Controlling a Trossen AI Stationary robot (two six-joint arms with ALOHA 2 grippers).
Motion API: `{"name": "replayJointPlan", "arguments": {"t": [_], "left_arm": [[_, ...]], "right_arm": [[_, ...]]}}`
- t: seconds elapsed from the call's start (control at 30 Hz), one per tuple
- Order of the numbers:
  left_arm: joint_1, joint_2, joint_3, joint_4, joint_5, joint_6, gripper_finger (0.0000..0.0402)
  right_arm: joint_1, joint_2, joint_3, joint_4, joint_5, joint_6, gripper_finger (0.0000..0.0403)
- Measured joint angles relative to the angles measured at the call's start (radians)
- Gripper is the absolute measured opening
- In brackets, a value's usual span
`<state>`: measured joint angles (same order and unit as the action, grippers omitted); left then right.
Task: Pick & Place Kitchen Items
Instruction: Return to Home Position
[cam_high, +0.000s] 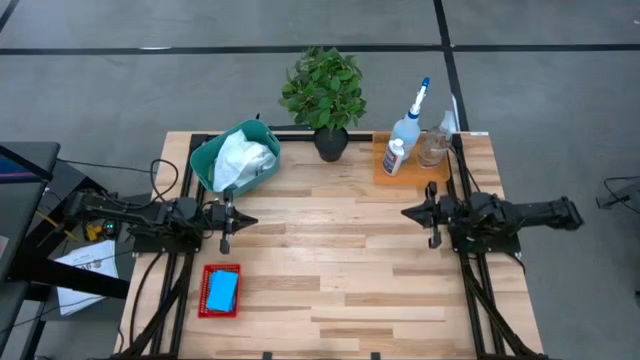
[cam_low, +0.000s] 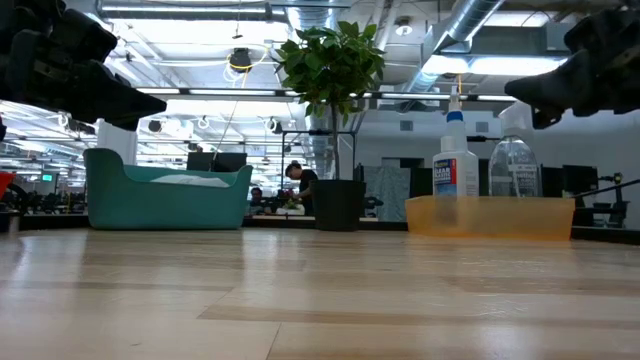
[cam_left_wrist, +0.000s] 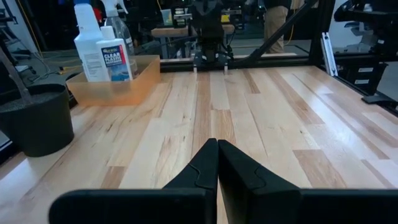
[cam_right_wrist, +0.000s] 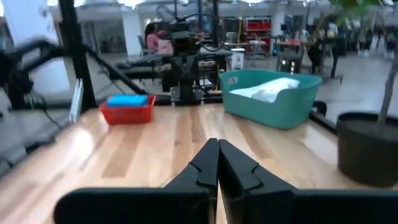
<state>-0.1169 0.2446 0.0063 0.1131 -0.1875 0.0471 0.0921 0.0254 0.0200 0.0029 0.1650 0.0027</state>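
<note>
A white cloth (cam_high: 243, 158) lies in a teal tub (cam_high: 205, 160) at the far left. A blue sponge (cam_high: 221, 290) sits in a red basket (cam_high: 204, 297) at the near left. A clear spray bottle (cam_high: 408, 128), a small white labelled bottle (cam_high: 394, 156) and a larger pale blue-white bottle (cam_high: 433, 146) stand in an orange tray (cam_high: 384, 172) at the far right. My left gripper (cam_high: 250, 221) is shut at the left edge, holding nothing. My right gripper (cam_high: 407, 212) is shut at the right edge, holding nothing. Both are raised above the table.
A leafy plant in a black pot (cam_high: 330, 140) stands at the far middle of the table. The wooden tabletop (cam_high: 340, 270) between the two grippers is bare.
</note>
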Motion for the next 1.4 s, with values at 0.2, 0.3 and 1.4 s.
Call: {"name": "replayJointPlan", "arguments": {"t": [0.2, 0.3, 1.4], "left_arm": [[0.0, 0.0, 0.0, 0.002, 0.0, 0.0, 0.0008], [0.0, 0.0, 0.0, 0.002, 0.0, 0.0, 0.0008], [0.0, 0.0, 0.0, 0.003, 0.001, 0.0, 0.0008]], "right_arm": [[-0.036, -0.001, 0.0, -0.001, 0.001, 0.098, 0.0004], [-0.045, 0.0, 0.0, -0.002, 0.0, 0.095, 0.0006], [-0.045, 0.0, 0.001, -0.003, 0.0, 0.095, 0.0007]]}}
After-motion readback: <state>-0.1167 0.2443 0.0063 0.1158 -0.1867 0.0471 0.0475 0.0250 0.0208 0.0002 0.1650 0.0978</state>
